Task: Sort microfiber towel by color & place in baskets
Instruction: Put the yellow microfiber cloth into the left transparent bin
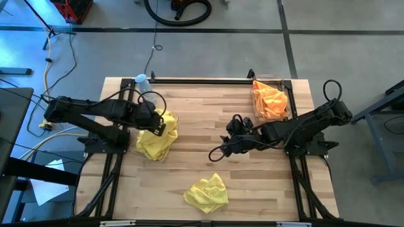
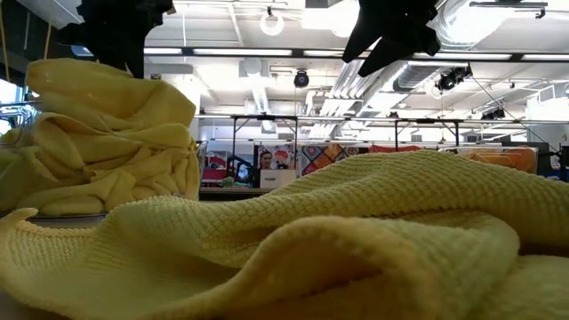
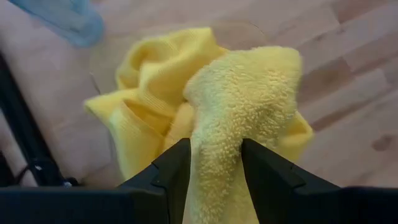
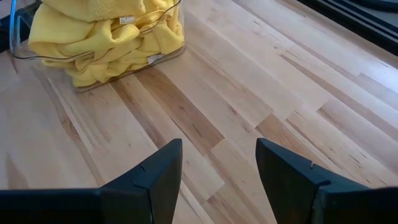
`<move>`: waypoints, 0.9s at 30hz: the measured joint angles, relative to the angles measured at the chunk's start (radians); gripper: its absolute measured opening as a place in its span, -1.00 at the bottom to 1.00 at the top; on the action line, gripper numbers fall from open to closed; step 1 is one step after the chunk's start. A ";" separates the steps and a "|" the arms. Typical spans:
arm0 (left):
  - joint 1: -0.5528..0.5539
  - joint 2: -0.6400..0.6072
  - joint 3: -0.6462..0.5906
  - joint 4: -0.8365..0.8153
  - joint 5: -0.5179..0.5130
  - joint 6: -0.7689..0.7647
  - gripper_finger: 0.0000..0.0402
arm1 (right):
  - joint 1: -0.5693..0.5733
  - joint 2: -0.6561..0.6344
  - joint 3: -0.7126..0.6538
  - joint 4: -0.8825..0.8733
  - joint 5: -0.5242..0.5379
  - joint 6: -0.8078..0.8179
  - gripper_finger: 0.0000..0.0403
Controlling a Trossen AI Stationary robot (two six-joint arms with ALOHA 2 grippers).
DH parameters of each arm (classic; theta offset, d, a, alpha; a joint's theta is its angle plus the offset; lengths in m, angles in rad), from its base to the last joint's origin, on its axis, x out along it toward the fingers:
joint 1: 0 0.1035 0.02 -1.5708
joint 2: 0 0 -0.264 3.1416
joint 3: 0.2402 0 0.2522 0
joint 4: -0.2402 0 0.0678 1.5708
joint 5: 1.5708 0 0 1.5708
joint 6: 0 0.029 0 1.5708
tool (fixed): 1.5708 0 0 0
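Over yellow-filled basket [image 1: 156, 140], left gripper [image 3: 214, 177] part open and empty

Workshop around my worktop, lit from above

I stand at a pale butcher-block worktop [image 1: 208, 148] of light wooden strips, set on a grey concrete floor [image 1: 347, 50] crossed by dark seam lines. A black coiled hose [image 1: 178, 11] lies on the floor beyond the far edge, with a red object [image 1: 71, 9] near the far left corner and a yellow cable [image 1: 49, 69] trailing down the left side. Looking level across the room, I see a white open ceiling [image 2: 267, 71] with ducts and pipes, round lamps [image 2: 272, 22] hanging from it, dark metal frames [image 2: 258, 120] farther back, and colourful panels [image 2: 307, 158] along the far wall.
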 joint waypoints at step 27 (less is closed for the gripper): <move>0.042 0.044 -0.412 0.415 0.170 -0.086 -0.35 | 0.000 0.000 0.000 0.007 0.000 0.026 -0.01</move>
